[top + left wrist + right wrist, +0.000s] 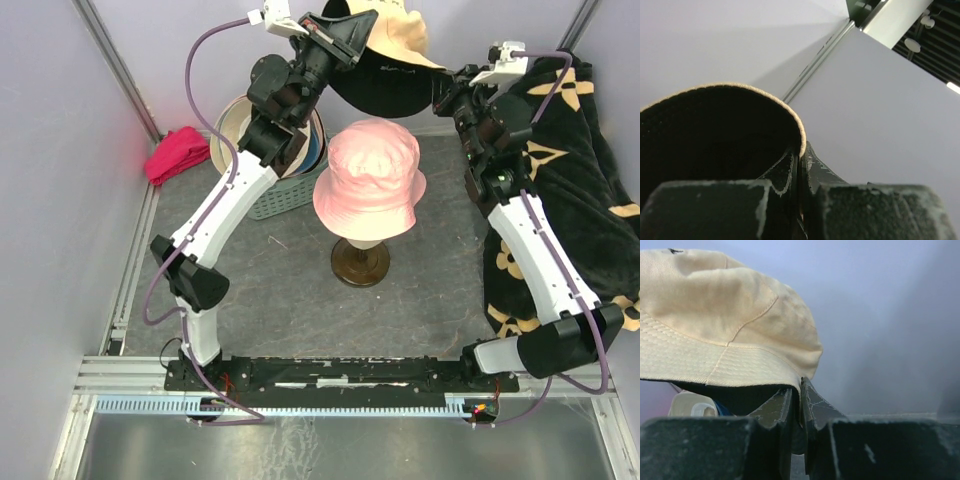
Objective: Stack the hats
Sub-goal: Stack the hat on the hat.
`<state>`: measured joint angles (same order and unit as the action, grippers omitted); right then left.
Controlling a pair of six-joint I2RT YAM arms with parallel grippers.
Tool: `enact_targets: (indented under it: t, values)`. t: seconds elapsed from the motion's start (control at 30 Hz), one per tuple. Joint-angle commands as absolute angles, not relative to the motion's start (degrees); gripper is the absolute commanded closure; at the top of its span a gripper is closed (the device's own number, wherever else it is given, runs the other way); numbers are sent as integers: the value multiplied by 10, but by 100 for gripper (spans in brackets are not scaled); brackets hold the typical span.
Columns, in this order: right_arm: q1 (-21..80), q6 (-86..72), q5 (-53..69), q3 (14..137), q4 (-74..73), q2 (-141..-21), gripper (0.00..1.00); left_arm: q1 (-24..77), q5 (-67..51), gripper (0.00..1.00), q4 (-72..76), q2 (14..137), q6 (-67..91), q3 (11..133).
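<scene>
A pink bucket hat (370, 178) sits on a mannequin stand (360, 262) at the table's middle. Both grippers hold a cream hat with a black lining (395, 50) in the air at the back, beyond the pink hat. My left gripper (352, 38) is shut on its brim's left side; in the left wrist view the dark underside (715, 135) fills the left. My right gripper (447, 88) is shut on the brim's right side; the right wrist view shows the cream crown (725, 315). More hats lie in a basket (262, 150) at the back left.
A small magenta cloth (178, 153) lies at the far left by the wall. A large black cloth with beige flower marks (570, 180) covers the right side. Grey walls close in the back and sides.
</scene>
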<state>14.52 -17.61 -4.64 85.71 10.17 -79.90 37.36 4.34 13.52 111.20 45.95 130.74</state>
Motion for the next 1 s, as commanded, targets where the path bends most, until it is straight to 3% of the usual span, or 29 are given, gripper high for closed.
enact_targets:
  t: [0.0, 0.97]
  values:
    - [134, -153, -99, 825, 104, -772, 84, 372, 13, 97, 197, 1031, 450, 1265]
    - [134, -137, -117, 712, 120, -667, 83, 406, -35, 97, 219, 806, 365, 998]
